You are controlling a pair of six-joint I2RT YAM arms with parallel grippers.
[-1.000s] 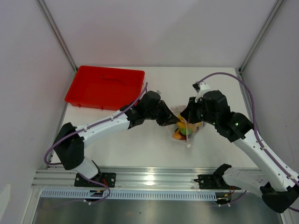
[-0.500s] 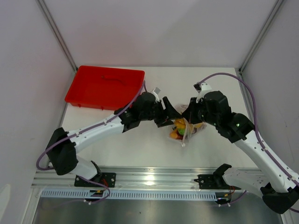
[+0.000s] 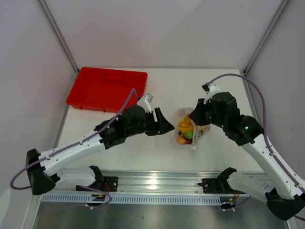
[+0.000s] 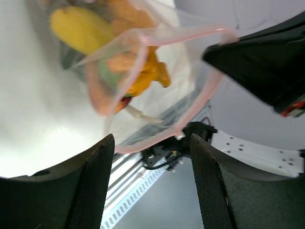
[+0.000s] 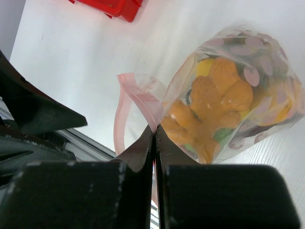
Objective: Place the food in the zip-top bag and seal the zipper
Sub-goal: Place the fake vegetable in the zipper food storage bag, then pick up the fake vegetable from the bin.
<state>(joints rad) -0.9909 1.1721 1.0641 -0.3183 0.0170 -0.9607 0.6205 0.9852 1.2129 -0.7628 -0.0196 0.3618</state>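
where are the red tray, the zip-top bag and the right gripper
red tray (image 3: 97,90), top external view, bare floor of the tray
zip-top bag (image 5: 257,50), right wrist view, clear spotted wall near its upper corner
right gripper (image 5: 155,130), right wrist view, where its closed fingertips meet

**Clearance around the zip-top bag, seen from above.**

- **Left of the bag:** a narrow band of bare table separates it from the left gripper. The gripper's fingers stand spread with nothing between them. The bag's mouth gapes toward that gap, and toy foods fill the space behind it.
- **Right of the bag:** the right gripper, pinched tight on the pink zipper, and the right arm behind it close off this side.
- **Far side:** open table runs to the back wall.
- **Near side:** open table runs to the aluminium rail.
- **Far-left corner:** the red tray occupies it.
- **Near-left area:** the left arm lies diagonally across it.
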